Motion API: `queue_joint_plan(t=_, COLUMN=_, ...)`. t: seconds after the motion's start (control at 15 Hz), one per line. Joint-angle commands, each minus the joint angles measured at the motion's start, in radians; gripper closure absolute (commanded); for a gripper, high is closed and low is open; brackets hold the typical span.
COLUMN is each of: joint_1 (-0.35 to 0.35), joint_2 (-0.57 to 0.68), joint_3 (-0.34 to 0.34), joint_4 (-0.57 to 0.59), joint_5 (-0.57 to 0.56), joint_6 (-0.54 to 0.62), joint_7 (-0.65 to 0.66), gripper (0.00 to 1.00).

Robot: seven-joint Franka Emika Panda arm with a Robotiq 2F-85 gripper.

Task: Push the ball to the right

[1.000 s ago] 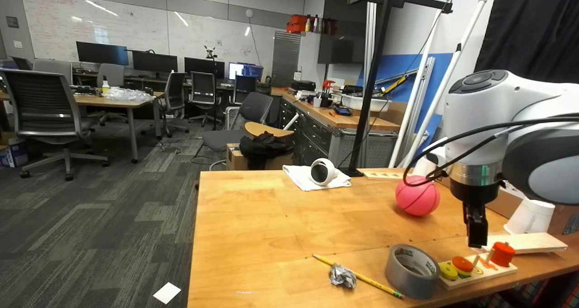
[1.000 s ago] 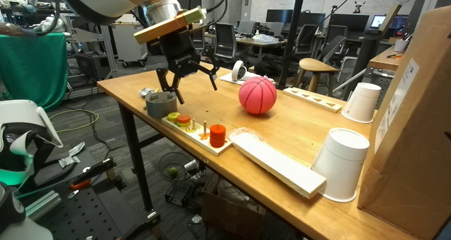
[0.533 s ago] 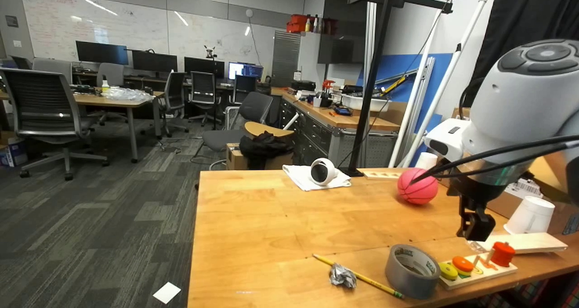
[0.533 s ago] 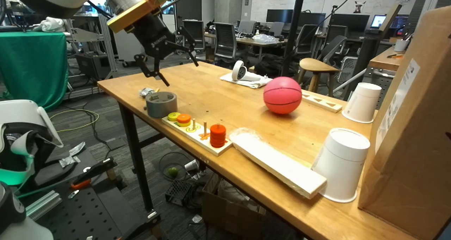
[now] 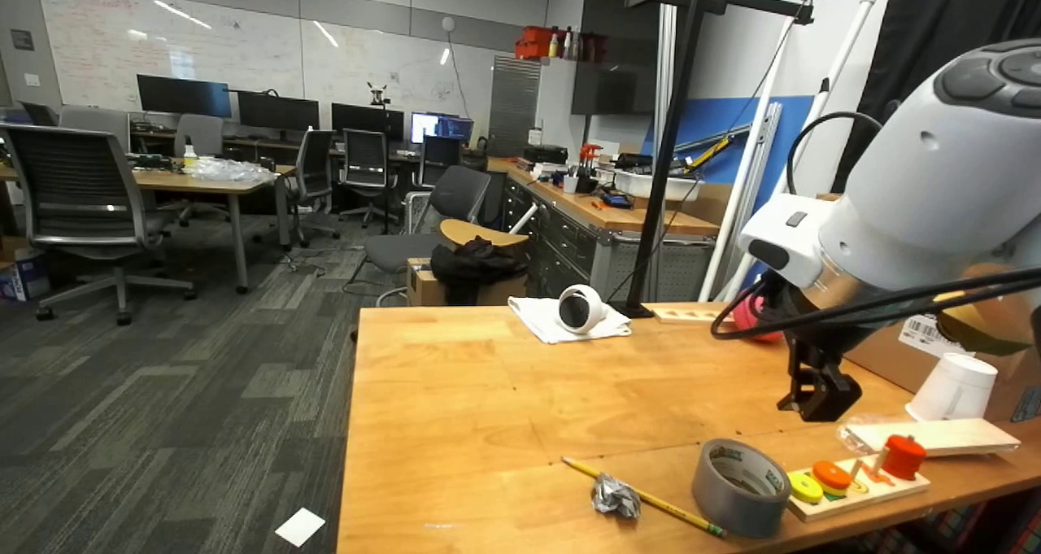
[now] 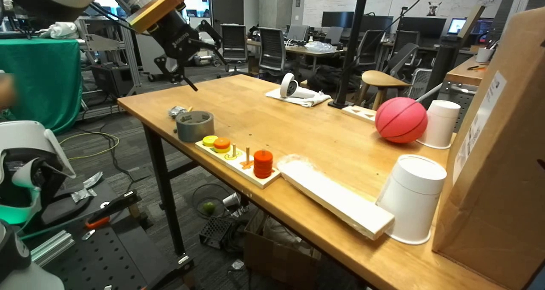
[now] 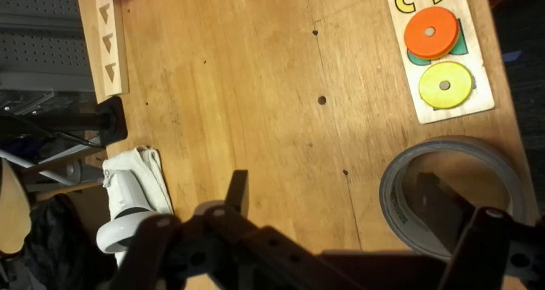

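One gripper (image 6: 210,76) hung on my feed above the tabletop (image 6: 264,115), its jaws spread wide and released, well apart from the ball (image 6: 401,119). In an exterior view I saw the ball close to the tabletop's far edge, toward the right end, just beside an upturned white cup (image 6: 443,124); whether they touched, I could not tell. A wooden strip (image 7: 122,60) with triangular cut-outs ran along that far edge, partly behind the ball. My wrist view caught a pink sliver of the ball at its upper left. By the near edge, toward the left corner, I could make out the tape roll (image 6: 195,127), and just beside it, along the same edge, the peg board (image 7: 482,97) with its stack of red discs (image 6: 263,164)
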Motion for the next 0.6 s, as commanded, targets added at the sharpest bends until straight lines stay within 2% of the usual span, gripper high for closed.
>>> queue_joint_plan(t=0.0, joint_1=0.006, joint_2=0.09, joint_3=0.034, joint_4=0.086, joint_5=-0.016, joint_6=-0.001, joint_7=-0.008, gripper=0.0)
queue_joint_plan(t=0.27, joint_1=0.002, joint_2=0.228, joint_3=0.048, joint_4=0.203, joint_5=0.012, joint_6=-0.038, joint_7=-0.026, gripper=0.0)
queue_joint_plan(t=0.53, joint_1=0.005, joint_2=0.348, joint_3=0.027, joint_4=0.33, joint_5=0.096, joint_6=-0.071, joint_7=-0.121, gripper=0.0)
